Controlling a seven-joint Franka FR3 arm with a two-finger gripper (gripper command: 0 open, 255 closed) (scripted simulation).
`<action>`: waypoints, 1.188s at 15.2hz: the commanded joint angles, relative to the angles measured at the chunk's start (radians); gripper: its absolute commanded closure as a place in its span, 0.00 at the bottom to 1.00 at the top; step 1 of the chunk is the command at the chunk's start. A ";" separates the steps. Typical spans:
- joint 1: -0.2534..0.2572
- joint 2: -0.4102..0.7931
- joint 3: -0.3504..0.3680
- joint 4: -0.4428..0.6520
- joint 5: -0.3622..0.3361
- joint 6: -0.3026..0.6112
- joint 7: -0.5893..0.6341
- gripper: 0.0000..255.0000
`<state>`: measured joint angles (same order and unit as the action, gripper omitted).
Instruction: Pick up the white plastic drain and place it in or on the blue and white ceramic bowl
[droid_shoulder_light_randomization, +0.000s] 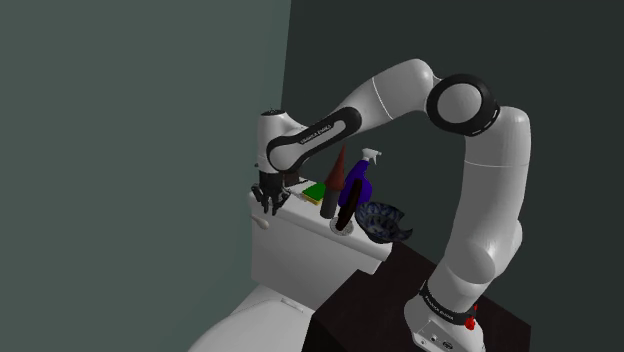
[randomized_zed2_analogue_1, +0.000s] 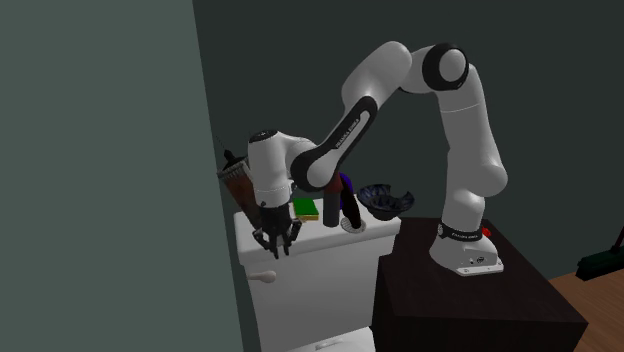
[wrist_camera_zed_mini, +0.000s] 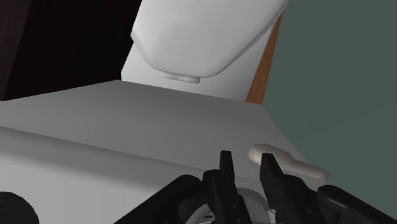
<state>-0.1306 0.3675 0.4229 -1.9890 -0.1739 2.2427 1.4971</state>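
Squinting at the shoulder view: lettering on the white robot arm is unreadable. The round white drain sits on the white toilet tank, just beside the blue and white patterned bowl, partly hidden by a black-brown object.

Second exterior view: the black gripper hangs at the tank's wall end, close above another round drain.

Wrist view: fingers stand apart with nothing between the tips.

No text can be read anywhere. The arm's dark forearm band carries a line of small white lettering, and so does the dark ring at its base, but both are too small to make out.
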 joint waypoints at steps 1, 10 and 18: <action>-0.004 -0.012 0.001 0.004 0.007 -0.018 -0.004 1.00; -0.017 -0.084 0.019 0.039 0.047 -0.117 -0.029 1.00; -0.025 -0.136 0.028 0.085 0.076 -0.211 -0.048 1.00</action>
<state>-0.1546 0.2392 0.4496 -1.9115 -0.1021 2.0463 1.4524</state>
